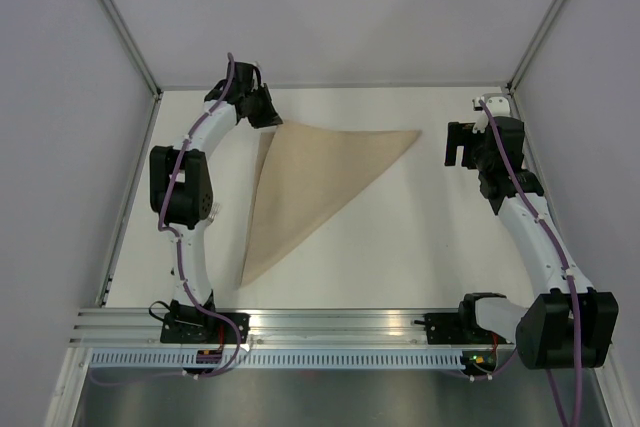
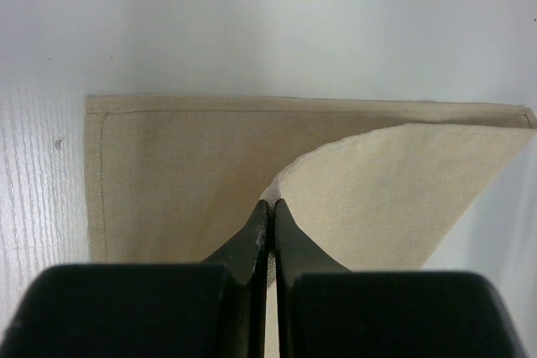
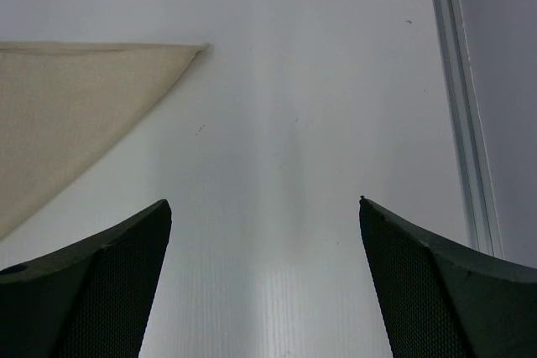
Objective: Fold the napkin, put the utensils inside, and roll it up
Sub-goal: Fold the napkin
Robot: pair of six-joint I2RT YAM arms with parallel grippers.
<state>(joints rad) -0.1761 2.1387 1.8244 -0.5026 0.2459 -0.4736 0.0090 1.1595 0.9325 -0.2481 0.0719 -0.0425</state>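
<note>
The tan napkin [image 1: 305, 182] lies on the white table folded into a triangle, with points at the far left, far right and near left. My left gripper [image 1: 268, 117] is at its far-left corner, shut on a raised edge of the napkin [image 2: 394, 199]; the lower layer lies flat beneath. My right gripper [image 1: 458, 144] is open and empty, just right of the napkin's right tip [image 3: 189, 52]. Utensils show partly beside and under my left arm.
The table [image 1: 400, 247] has a metal rail [image 1: 330, 322] along its near edge and grey walls on three sides. A frame strip [image 3: 461, 123] runs along the right edge near my right gripper.
</note>
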